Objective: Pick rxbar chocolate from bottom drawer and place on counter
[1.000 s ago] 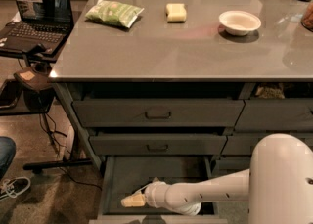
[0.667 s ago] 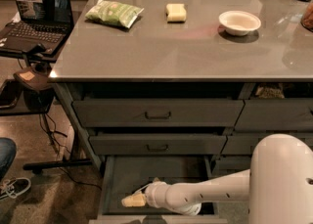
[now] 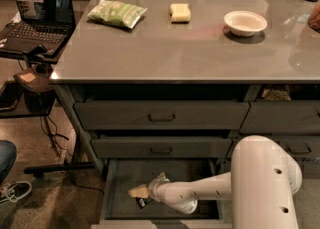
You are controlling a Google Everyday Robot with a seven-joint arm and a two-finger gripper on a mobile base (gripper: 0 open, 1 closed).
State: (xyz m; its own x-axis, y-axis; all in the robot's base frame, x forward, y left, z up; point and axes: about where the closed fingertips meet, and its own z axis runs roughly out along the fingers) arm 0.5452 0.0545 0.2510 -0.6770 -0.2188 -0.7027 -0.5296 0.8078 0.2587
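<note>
From where I stand, the wide, shallow dark grey bottom drawer (image 3: pixel 122 175) is pulled out, low in the frame, left of centre. The robot's white arm (image 3: pixel 200 190) reaches into it from the lower right. Its gripper (image 3: pixel 137 191), w/ tan tips, is low over the drawer floor and points to the left. The small, flat, black-wrapped rxbar chocolate (image 3: pixel 144 202) w/ white print lies on the drawer floor, right at the gripper, just under its tip. I cannot tell if the gripper touches the bar, but it stands wide open and has hold of nothing.

The bar looks light and thin. I think the foil wrapper is smooth and prob. a bit slippery, and the bar inside is firm but can bend. Because it lies flat on bare drawer floor, there is little edge to take. In my opinion the best hold is across the narrow width, near the middle of the long sides, not at the crimped ends, which only fold. Too much squeeze may dent it, too little and it slides out on the way up.

The large, smooth, glossy grey bench (image 3: pixel 190 53) fills the upper frame. It carries a green snack bag (image 3: pixel 116 13), a pale yellow block (image 3: pixel 180 12) and a white bowl (image 3: pixel 245 22). The front part, approx. the middle, is bare, so I judge the bar can go there.
</note>
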